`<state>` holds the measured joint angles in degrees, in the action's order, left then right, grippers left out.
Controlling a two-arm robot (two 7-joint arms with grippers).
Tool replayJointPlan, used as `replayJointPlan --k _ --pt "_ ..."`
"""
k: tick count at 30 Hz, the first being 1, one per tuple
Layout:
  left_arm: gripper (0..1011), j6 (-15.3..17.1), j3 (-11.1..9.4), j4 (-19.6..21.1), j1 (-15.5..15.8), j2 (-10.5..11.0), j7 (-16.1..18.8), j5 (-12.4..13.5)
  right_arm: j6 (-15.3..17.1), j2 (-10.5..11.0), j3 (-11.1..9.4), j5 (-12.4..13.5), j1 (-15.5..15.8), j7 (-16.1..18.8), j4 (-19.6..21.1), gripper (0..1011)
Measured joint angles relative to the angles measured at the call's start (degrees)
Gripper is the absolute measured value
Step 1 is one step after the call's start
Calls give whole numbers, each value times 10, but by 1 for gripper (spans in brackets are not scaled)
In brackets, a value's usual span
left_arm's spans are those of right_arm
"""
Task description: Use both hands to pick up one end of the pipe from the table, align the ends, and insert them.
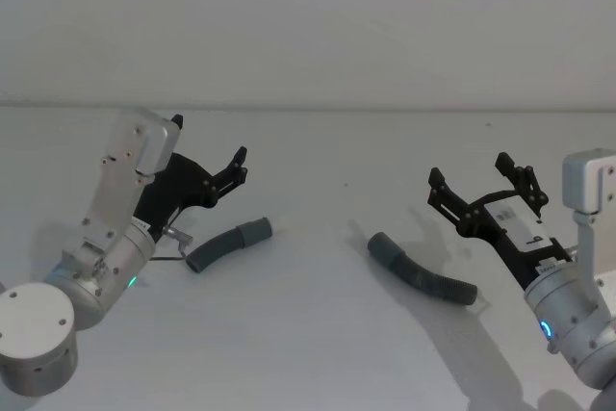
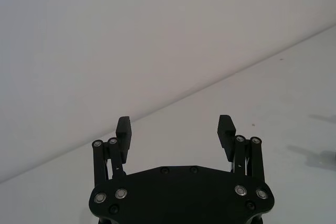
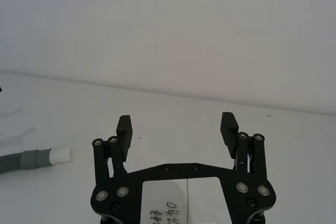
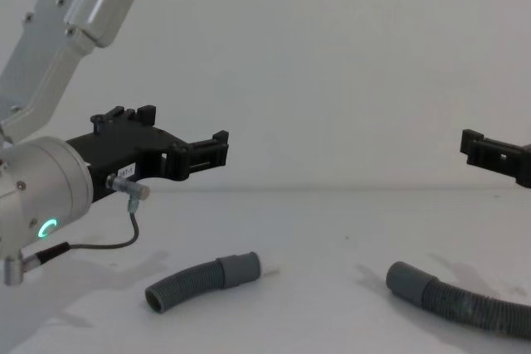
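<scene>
From the head, nothing is joined yet: the left pipe piece [image 1: 226,243] and the right pipe piece [image 1: 423,271] lie well apart on the surface [image 1: 318,344], near the left gripper [image 1: 239,166] and the right gripper [image 1: 468,166]. At the left wrist, the fingers [image 2: 124,127] stand wide and empty. The right wrist shows the same, with the white-tipped cuff [image 3: 39,158] lying beyond. From the chest, the plain cuff [image 4: 404,279] faces it; grasping, aligning and inserting all remain.

Likely lab test bench: plain white matte table [image 1: 318,353], plain pale wall [image 1: 308,16] behind.
</scene>
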<state>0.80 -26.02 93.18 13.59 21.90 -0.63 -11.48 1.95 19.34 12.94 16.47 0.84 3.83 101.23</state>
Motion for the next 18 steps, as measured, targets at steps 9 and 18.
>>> replayJointPlan --k 9,18 --pt "1001 0 0 0 0 0 0 0 0 0 0 0 0 0 0 1001" --pt "1001 0 0 0 0 0 0 0 0 0 0 0 0 0 0 1001"
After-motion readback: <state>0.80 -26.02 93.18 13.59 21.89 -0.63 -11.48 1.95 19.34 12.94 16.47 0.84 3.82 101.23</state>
